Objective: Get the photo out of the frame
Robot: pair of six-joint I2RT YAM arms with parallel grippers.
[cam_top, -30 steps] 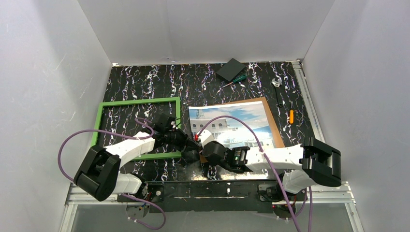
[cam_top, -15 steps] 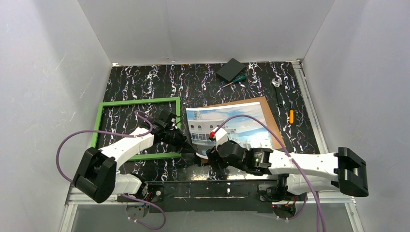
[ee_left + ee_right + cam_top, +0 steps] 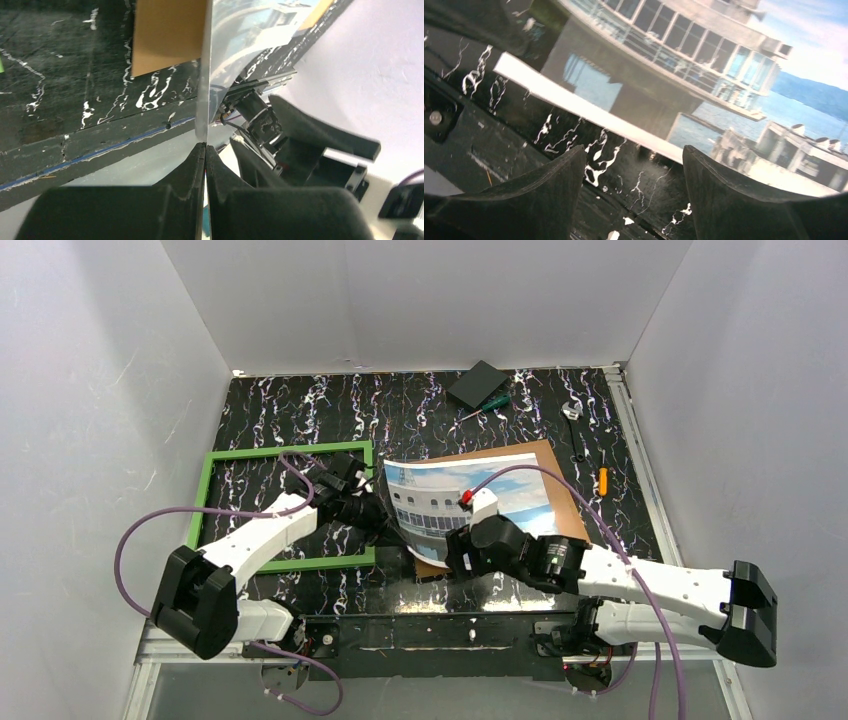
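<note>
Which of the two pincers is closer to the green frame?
Left. The left pincer sits by the frame's right side, gripping the photo's edge; the right pincer is farther right, open, facing the photo.

1. The desk point(image 3: 280, 410) is black with white veins.
2. A green frame point(image 3: 290, 448) lies flat at its left.
3. A brown board point(image 3: 563, 485) lies centre-right, just beside the frame.
4. A black box point(image 3: 477, 383) and a screwdriver point(image 3: 490, 404) sit at the far edge.
5. A small orange piece point(image 3: 602, 479) lies near the right edge.
</note>
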